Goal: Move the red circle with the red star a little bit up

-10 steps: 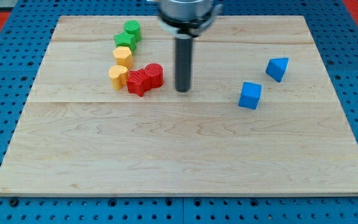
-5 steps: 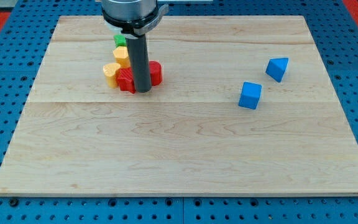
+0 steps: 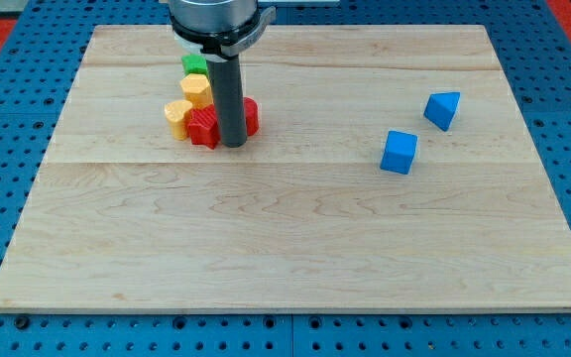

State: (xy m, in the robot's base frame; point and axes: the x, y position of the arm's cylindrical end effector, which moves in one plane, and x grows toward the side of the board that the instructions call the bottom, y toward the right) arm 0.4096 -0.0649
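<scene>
Camera view shows my tip (image 3: 233,145) planted at the lower edge of a tight cluster of blocks in the upper left of the frame, the rod standing in front of the two red blocks so that the red star (image 3: 203,127) shows on the view's left of it and the red circle (image 3: 250,115) on the view's right. That spot makes sense: set below the pair, the tip can drive both toward the view's top together. I have no fingers, only the rod, so there is nothing to spread or pinch. Two yellow blocks (image 3: 179,116) touch the star's upper left side, with a green block (image 3: 194,64) above them, so room upward is crowded and they will likely be shoved along. The wooden board (image 3: 285,238) has bare surface above the cluster before its top edge. A blue cube (image 3: 399,152) and a blue wedge (image 3: 442,108) sit well apart at right.
</scene>
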